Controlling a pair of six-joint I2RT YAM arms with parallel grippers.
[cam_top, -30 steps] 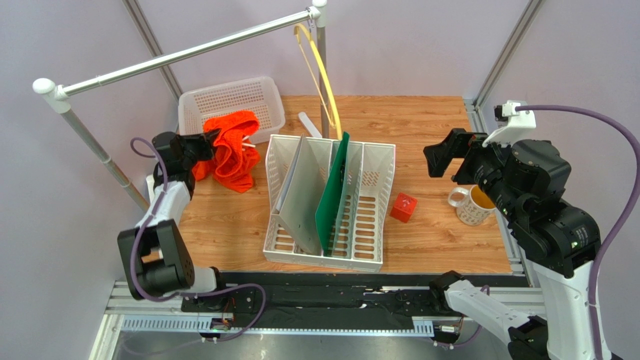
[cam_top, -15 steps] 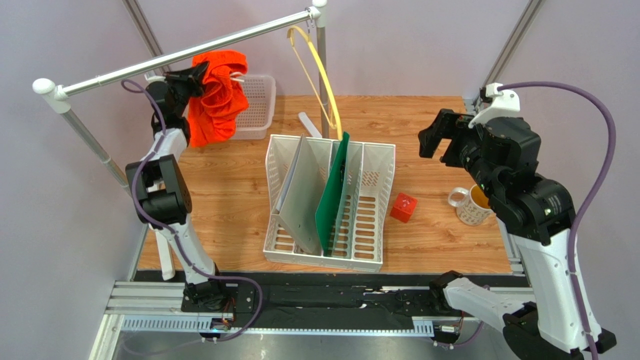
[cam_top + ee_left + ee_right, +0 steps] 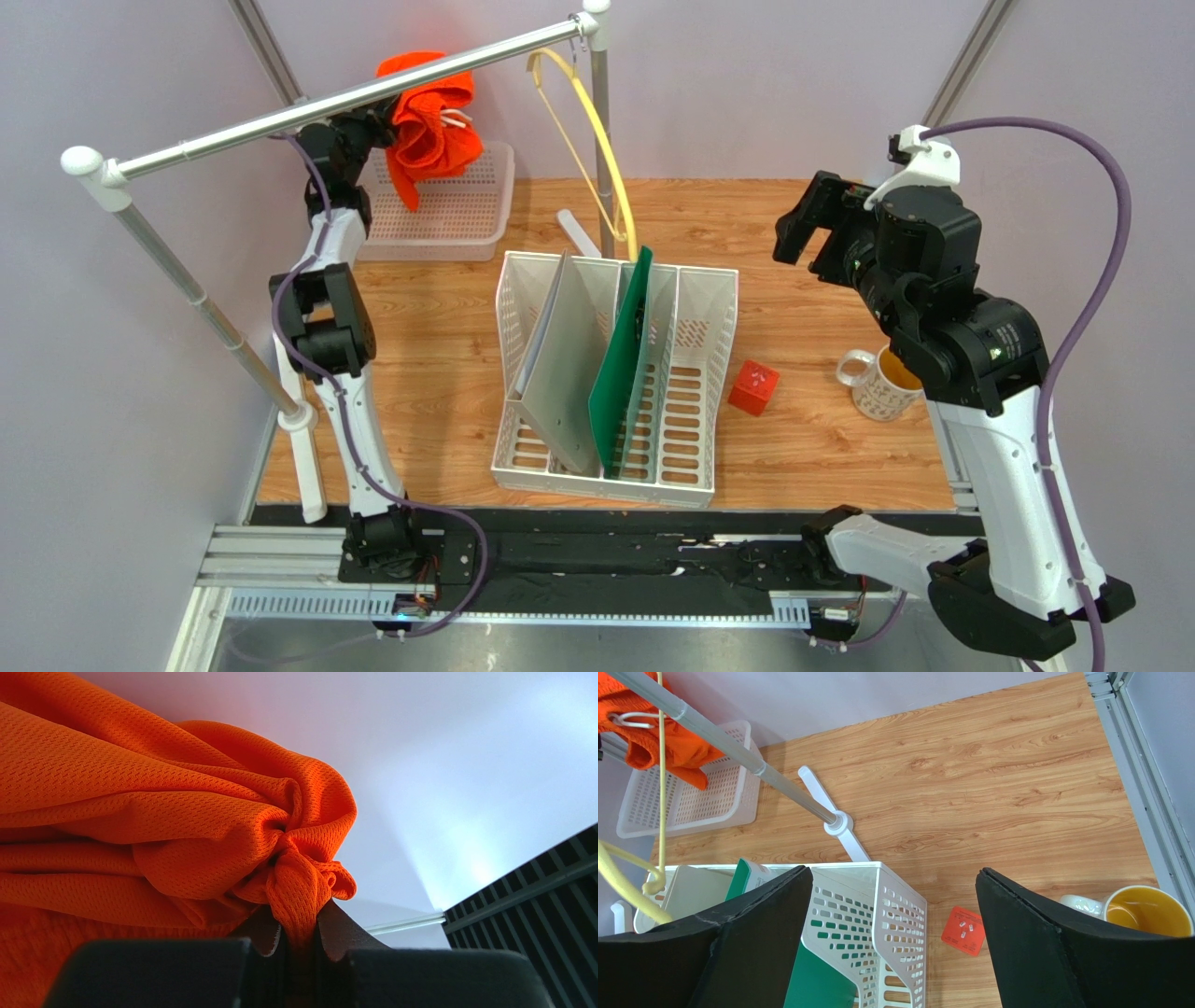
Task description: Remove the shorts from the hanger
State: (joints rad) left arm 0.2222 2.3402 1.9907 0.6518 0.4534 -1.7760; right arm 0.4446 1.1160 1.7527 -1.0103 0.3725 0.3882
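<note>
Hanging crumpled, the orange mesh shorts (image 3: 140, 812) are pinched by the left gripper (image 3: 298, 936).

One pair of orange shorts (image 3: 428, 119) at 11 o'clock. One yellow hanger (image 3: 596, 154) at 12 o'clock. One silver rail (image 3: 281, 122). One white mesh basket (image 3: 463, 210). One white file rack (image 3: 694, 350) at centre, with one green folder (image 3: 624, 364) and one grey folder (image 3: 561, 371). One red cube (image 3: 755, 388) and one mug (image 3: 873, 385) toward 3 o'clock. Two robot arms: left arm (image 3: 320, 315), right arm (image 3: 982, 350).
</note>
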